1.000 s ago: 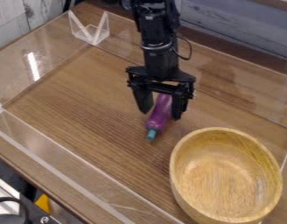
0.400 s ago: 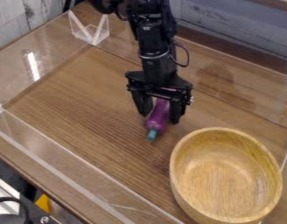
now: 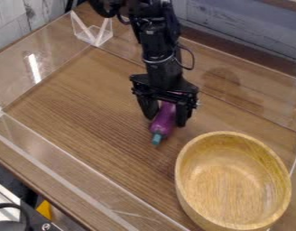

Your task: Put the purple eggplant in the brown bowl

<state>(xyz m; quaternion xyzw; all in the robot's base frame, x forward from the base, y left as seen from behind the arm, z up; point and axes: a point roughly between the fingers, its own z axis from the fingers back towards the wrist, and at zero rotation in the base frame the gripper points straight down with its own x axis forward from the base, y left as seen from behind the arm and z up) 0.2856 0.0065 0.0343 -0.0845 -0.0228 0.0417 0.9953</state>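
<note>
Wood-grain laminate covers the tabletop [image 3: 78, 108], which is enclosed by low clear plastic walls. 1 large tan wooden container, the brown bowl [image 3: 234, 185], is set near the front right corner of the tabletop; only bare grained wood is seen inside it. The purple eggplant [image 3: 164, 120] is laid on the tabletop near its middle, just beside the bowl's far left rim but apart from it, with its teal stem tip turned toward the front edge. The black gripper [image 3: 164, 106] is pointed straight down over the eggplant, and its 2 fingers are spread wide, 1 on each side of the eggplant's upper end; whether the fingers touch it cannot be told. A folded piece of clear plastic [image 3: 91, 29] is seen by the back left corner.
</note>
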